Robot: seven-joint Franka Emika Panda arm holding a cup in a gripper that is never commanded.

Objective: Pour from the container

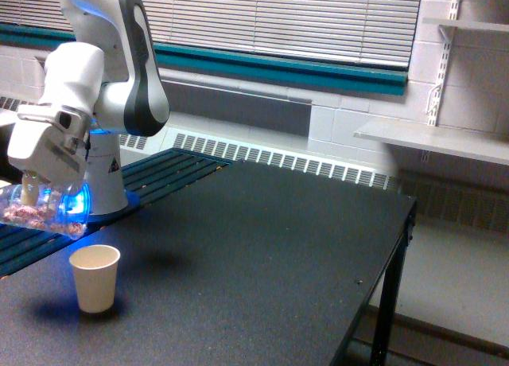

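Note:
My gripper (33, 192) is shut on the clear plastic container (44, 210), which hangs at the exterior view's left, lit blue from behind. The container lies tilted well over toward its side, and small brownish-pink bits rest along its lower wall. It is above and slightly left of a small cream paper cup (95, 278). That cup stands upright on the black table (262, 255), and a clear gap separates it from the container. I see nothing falling between them.
The arm's white base (103, 183) stands on a slatted dark bench (159, 175) behind the cup. A radiator and window blinds run along the back wall. A grey shelf (433, 139) sticks out at the right, beyond the table's edge.

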